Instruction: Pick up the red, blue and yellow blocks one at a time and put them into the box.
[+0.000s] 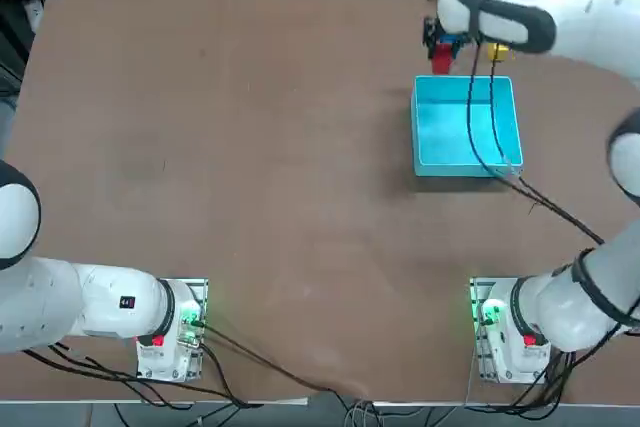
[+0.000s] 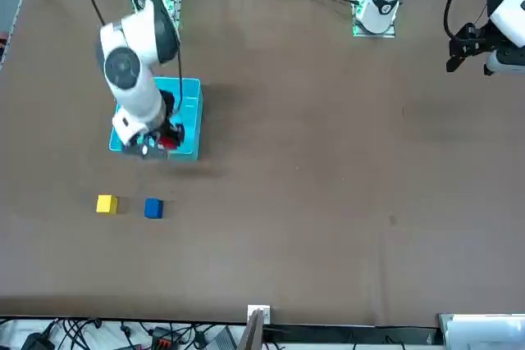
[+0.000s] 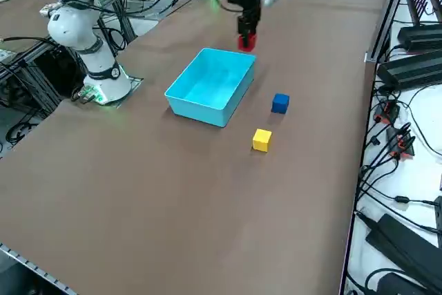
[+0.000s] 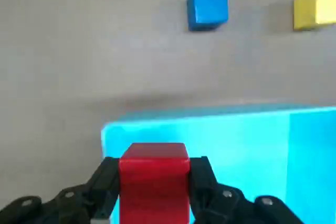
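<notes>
right wrist view is showing the right gripper [image 4: 155,192] clamping the red block [image 4: 154,179] above the box [image 4: 252,145] corner (its base is cropped); blue block [image 4: 208,6] and yellow block [image 4: 314,8] are sitting beyond on open table [image 3: 173,191].

right arm: reaching far | pincer [image 4: 154,182]: clamped (pointing down), raised

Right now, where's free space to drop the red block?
The box floor is bare. The right gripper, shut on the red block, hangs by its far wall. Crowded: the strip beyond, where the blue block and yellow block sit.
</notes>
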### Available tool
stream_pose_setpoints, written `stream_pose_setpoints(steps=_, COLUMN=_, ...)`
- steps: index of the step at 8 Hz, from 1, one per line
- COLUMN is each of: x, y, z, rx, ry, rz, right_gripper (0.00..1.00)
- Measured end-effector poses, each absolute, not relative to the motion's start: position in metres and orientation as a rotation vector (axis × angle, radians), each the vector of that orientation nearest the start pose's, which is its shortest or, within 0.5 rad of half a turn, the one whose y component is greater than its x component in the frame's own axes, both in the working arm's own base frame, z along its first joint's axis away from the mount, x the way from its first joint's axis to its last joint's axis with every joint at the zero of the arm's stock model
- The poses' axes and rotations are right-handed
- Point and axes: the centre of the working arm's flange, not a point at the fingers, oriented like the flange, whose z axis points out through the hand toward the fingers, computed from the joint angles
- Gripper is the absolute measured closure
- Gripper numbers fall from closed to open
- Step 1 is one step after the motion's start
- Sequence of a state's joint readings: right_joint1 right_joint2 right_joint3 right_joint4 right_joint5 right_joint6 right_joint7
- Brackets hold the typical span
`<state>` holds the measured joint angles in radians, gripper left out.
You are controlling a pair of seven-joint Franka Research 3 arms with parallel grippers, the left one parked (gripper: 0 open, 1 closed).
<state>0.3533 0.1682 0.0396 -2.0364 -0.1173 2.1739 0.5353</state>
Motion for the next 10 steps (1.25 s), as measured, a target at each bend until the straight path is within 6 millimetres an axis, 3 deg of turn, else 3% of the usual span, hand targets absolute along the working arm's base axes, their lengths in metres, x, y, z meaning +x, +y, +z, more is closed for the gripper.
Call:
stream_pose_setpoints(steps=2, x=0.490, y=0.204, z=0.314, rx=-3.199, ry=0.088, rz=-0.079, right_gripper=0.31)
stream_pose_setpoints(steps=4, x=0.461, y=0.194, z=0.273, rx=-3.208, ry=0.075, rz=-0.023, right_gripper=0.31)
stream_pose_setpoints(steps=8, x=0.436, y=0.187, z=0.236, rx=-3.203, ry=0.062, rz=0.001, right_gripper=0.29)
stream_pose_setpoints(steps=10, x=0.436, y=0.190, z=0.239, rx=-3.201, ry=0.051, rz=-0.008, right_gripper=0.01)
